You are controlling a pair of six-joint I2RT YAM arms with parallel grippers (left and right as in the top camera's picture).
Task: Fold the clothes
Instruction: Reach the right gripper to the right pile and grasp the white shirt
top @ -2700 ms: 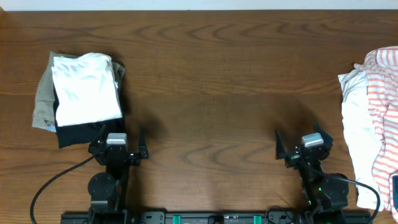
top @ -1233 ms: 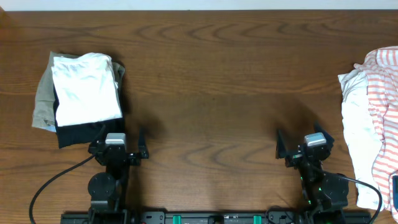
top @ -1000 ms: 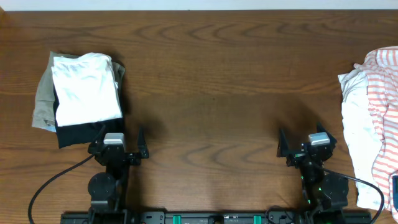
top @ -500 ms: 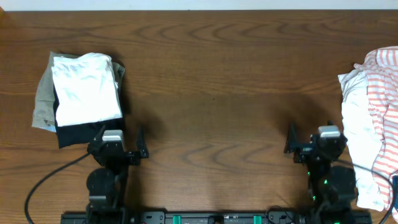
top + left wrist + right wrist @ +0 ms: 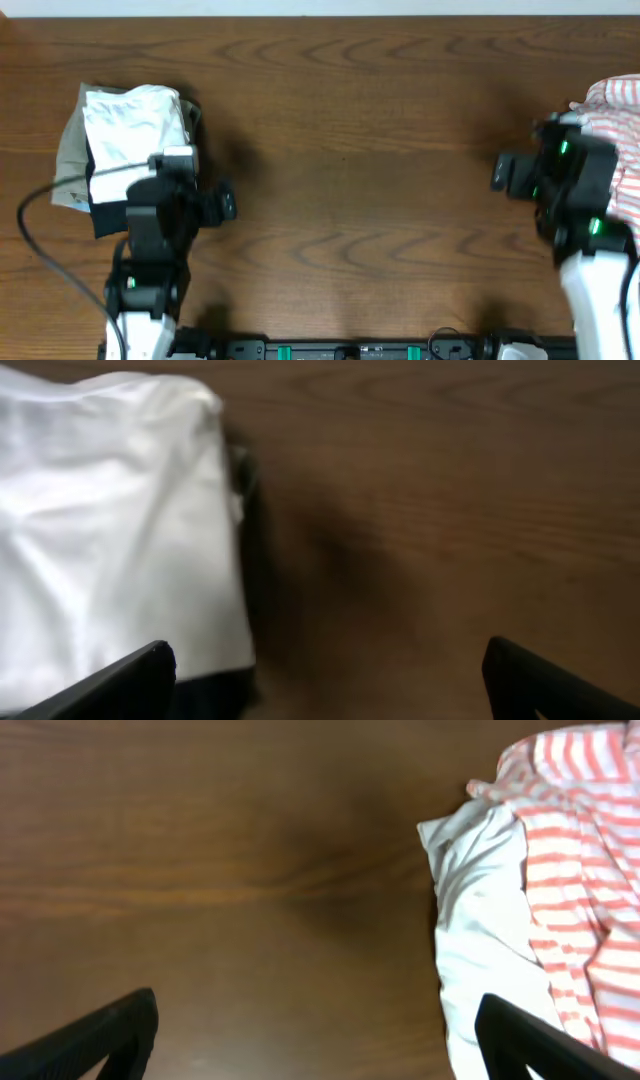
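Observation:
A folded stack lies at the left: a white garment (image 5: 135, 140) on a black one (image 5: 108, 215) and a khaki one (image 5: 66, 150). My left gripper (image 5: 190, 190) is open and empty above the stack's right edge. The left wrist view shows the white garment (image 5: 110, 530) to the left of the open jaws (image 5: 325, 680). An unfolded pile lies at the right edge: an orange-striped garment (image 5: 615, 100) (image 5: 580, 840) over a white one (image 5: 480, 920). My right gripper (image 5: 540, 170) (image 5: 315, 1040) is open and empty beside the pile's left edge, and the arm hides part of the pile from overhead.
The brown wooden table (image 5: 350, 130) stretches between the two piles. A cable (image 5: 45, 190) loops from the left arm over the stack's lower left. The table's far edge runs along the top of the overhead view.
Both arms have lifted from their rest near the front edge and moved away from it. The left went over the folded stack, the right toward the unfolded pile. Both grippers stayed open.

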